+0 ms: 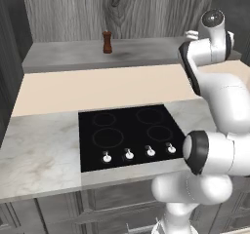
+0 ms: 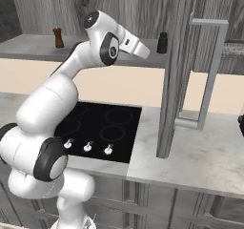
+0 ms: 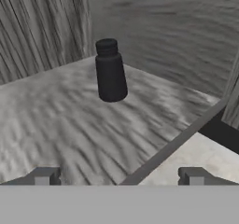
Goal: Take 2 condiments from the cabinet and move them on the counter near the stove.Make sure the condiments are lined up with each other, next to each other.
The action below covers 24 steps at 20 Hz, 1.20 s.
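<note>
Hand view carries the clearest look at the gripper [image 3: 119, 176]: its two dark finger tips [image 3: 44, 175] stand far apart near the bottom edge, with nothing between them and nothing touched. Only the tips are visible; the rest of the fingers is cut off below. Ahead of them the black shaker [image 3: 110, 70] stands upright on the grey mottled shelf of the cabinet [image 3: 60, 111], well apart from the tips, close to the wood-grain back corner. The picture is rolled, so the shelf edge runs as a slant toward the lower middle.

In the right base view the arm's forearm reaches toward the black shaker at the far right of the shelf, just left of the open cabinet door [image 2: 174, 70], which hides whatever lies behind it. The hand's end is plain to see there. The reddish-brown pepper mill [image 2: 58, 37] stands upright left of the middle of the same shelf, well apart from the black one.

In the left base view the arm covers the right part of the shelf. The stove [image 1: 129, 133] sits in the pale marbled counter [image 1: 36, 155], nearer than the shelf, with neither condiment on the counter.
</note>
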Tool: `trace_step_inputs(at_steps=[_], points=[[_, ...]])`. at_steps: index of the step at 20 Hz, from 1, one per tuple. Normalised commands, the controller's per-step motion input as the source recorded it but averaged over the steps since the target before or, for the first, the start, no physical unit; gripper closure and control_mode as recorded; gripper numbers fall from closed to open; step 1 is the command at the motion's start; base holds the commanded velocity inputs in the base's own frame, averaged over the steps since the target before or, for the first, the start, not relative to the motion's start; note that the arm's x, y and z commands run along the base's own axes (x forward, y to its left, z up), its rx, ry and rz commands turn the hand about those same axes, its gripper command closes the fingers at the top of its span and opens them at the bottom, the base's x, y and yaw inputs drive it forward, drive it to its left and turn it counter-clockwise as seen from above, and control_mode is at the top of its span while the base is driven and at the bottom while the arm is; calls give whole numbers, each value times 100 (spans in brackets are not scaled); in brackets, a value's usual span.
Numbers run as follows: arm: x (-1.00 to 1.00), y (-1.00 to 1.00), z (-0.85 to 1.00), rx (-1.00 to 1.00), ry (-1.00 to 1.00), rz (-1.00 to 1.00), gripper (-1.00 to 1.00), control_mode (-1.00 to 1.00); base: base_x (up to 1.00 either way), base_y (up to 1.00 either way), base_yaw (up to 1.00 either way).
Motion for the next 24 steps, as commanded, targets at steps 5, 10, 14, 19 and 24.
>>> trace_step_inputs(at_steps=[5,10,14,19,24], points=[[31,-26,2,0,-2,0,-100,-100,0,0,0],[23,-29,9,0,0,0,-100,-100,0,0,0],[34,-27,0,0,0,0,-100,-100,0,0,0],[35,-18,0,0,0,0,-100,-100,0,0,0],[26,-9,0,0,0,0,-100,-100,0,0,0]])
